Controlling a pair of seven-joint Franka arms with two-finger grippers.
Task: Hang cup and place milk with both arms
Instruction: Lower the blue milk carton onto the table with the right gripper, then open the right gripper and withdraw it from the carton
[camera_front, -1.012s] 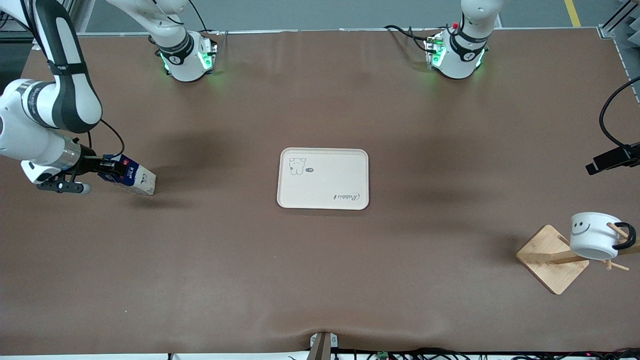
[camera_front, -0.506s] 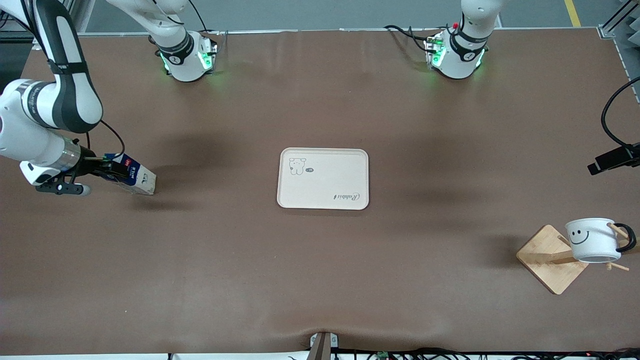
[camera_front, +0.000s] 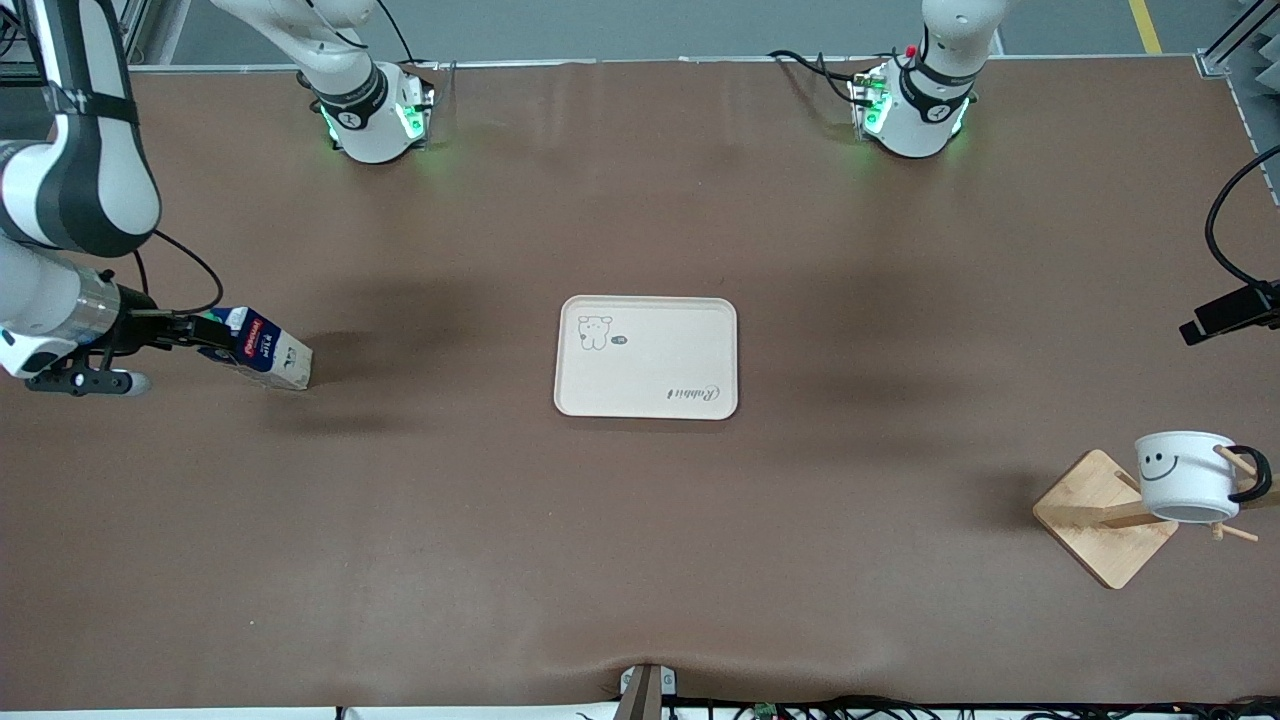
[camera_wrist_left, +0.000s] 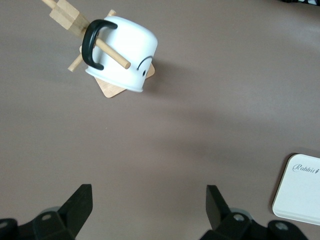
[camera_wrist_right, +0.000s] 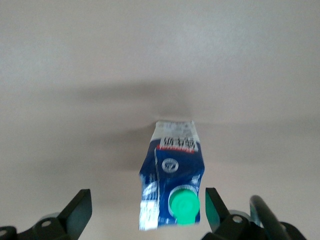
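The milk (camera_front: 258, 349), a dark-blue carton with a green cap, stands on the table toward the right arm's end. My right gripper (camera_front: 195, 332) is open beside the carton's top. In the right wrist view the milk (camera_wrist_right: 172, 175) lies between the spread fingers (camera_wrist_right: 80, 205) and touches neither. The cup (camera_front: 1185, 475), white with a smiley face, hangs by its black handle on a peg of the wooden rack (camera_front: 1100, 520). My left gripper (camera_wrist_left: 149, 195) is open and empty, high over bare table between rack and tray. The cup (camera_wrist_left: 127, 50) shows in the left wrist view.
A pale tray (camera_front: 647, 356) with a dog drawing lies at the table's middle. Its corner shows in the left wrist view (camera_wrist_left: 300, 195). My black left gripper with its cable (camera_front: 1230, 315) juts in at the left arm's end.
My right gripper has drawn back from the milk toward the right arm's end; the carton stayed put. The cup swung a little on its peg and settled.
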